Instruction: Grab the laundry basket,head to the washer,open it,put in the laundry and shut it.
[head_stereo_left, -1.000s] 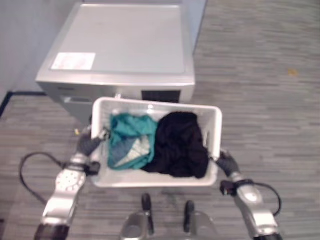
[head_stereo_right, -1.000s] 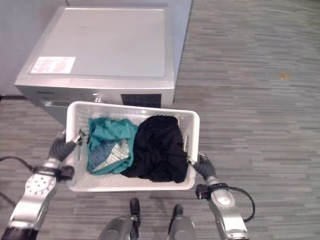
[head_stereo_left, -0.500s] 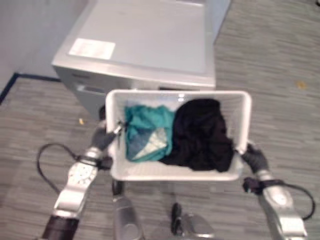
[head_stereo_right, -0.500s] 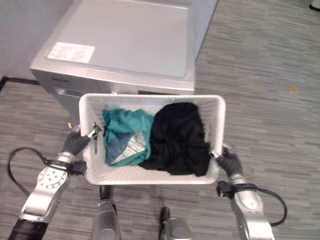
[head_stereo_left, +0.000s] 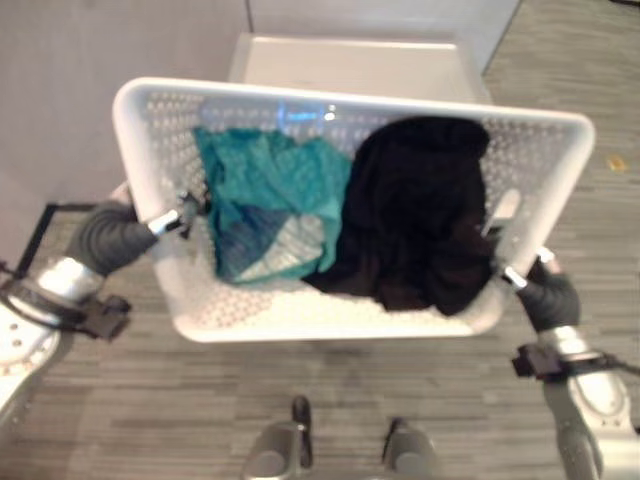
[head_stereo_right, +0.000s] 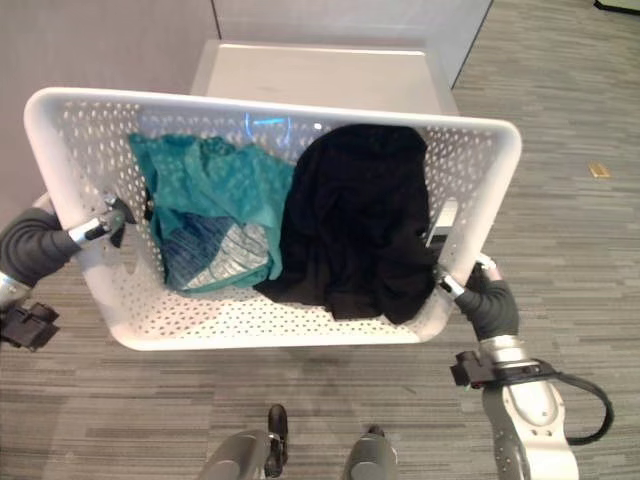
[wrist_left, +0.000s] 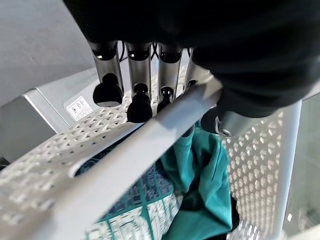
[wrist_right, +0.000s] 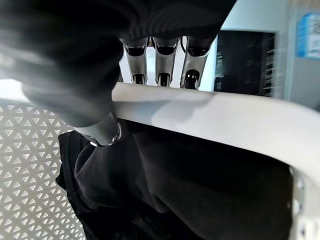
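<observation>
Since a second ago the white laundry basket (head_stereo_left: 330, 320) has come up much nearer the eye views, now covering the front of the washer (head_stereo_right: 320, 75), with a teal garment (head_stereo_left: 265, 205) beside a black garment (head_stereo_right: 355, 230) inside. Left wrist view: the left hand (wrist_left: 150, 55) curls its fingers under the rim, thumb over the top. Right wrist view: the right hand (wrist_right: 100, 75) clamps the opposite rim likewise.

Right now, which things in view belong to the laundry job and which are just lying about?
Job things:
laundry basket, held up by the left hand and right hand
teal garment inside
black garment inside
washer behind the basket

Lying about:
small yellow scrap on the floor
</observation>
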